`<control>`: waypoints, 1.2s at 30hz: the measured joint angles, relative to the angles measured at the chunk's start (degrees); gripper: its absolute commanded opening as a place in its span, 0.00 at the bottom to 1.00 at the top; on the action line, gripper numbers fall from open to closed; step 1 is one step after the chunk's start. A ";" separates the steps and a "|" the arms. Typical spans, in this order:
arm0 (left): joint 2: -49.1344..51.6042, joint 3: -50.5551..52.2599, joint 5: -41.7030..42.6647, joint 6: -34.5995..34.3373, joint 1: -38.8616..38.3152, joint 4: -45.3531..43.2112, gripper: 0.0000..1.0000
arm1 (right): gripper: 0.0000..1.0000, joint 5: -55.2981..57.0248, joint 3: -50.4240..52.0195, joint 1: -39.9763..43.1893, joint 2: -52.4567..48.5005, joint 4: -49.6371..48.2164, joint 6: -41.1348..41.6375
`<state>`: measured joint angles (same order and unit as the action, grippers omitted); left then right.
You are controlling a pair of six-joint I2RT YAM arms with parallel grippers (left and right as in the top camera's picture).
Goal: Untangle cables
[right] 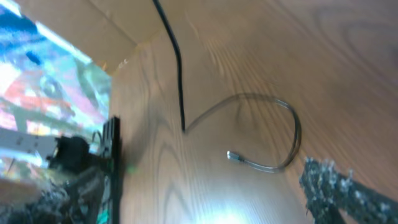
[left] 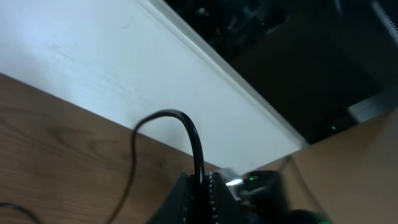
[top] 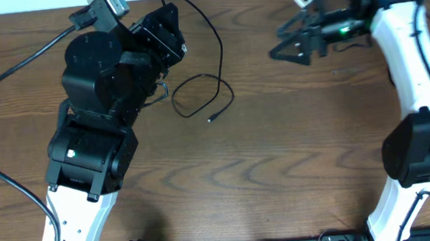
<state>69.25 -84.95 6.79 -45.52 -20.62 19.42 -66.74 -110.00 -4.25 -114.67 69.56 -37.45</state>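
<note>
A thin black cable (top: 219, 54) runs from my left gripper (top: 167, 15) in an arc to the right. It then curls into one loose loop on the wooden table (top: 280, 154) and ends in a small plug (top: 211, 119). In the left wrist view my left gripper (left: 202, 186) is shut on this cable (left: 186, 124), which rises from the jaws and bends left. My right gripper (top: 275, 43) is open and empty, to the right of the loop. In the right wrist view, the loop (right: 292, 124) and plug (right: 231, 155) lie between its spread fingers (right: 211, 186). A bit of white cable shows at the right edge.
The left arm's bulky black body (top: 98, 76) covers the table's left part, and its thick black wire (top: 8, 72) trails off left. The right arm (top: 408, 57) stands along the right side. A white wall (left: 112, 68) rises behind the table's far edge.
</note>
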 measured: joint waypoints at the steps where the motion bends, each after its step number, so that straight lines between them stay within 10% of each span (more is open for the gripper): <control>1: 0.00 0.00 0.44 -1.64 0.00 -0.26 0.08 | 0.95 -0.87 1.36 -1.27 -0.04 -2.62 0.46; 14: -0.02 0.02 2.56 -11.50 0.00 -3.17 0.08 | 0.80 3.41 8.59 -14.21 -0.22 -32.06 23.54; 21: -0.04 0.02 3.85 -11.72 0.00 -3.08 0.08 | 0.01 12.87 8.85 -18.12 -0.22 -36.63 32.83; 36: -0.72 0.11 -4.63 -6.34 2.40 18.03 0.17 | 0.01 22.99 8.59 -8.55 4.31 -25.68 43.65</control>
<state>68.53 -84.84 2.15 -51.86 -18.22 37.45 -43.75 -101.41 -12.80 -110.37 43.88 6.20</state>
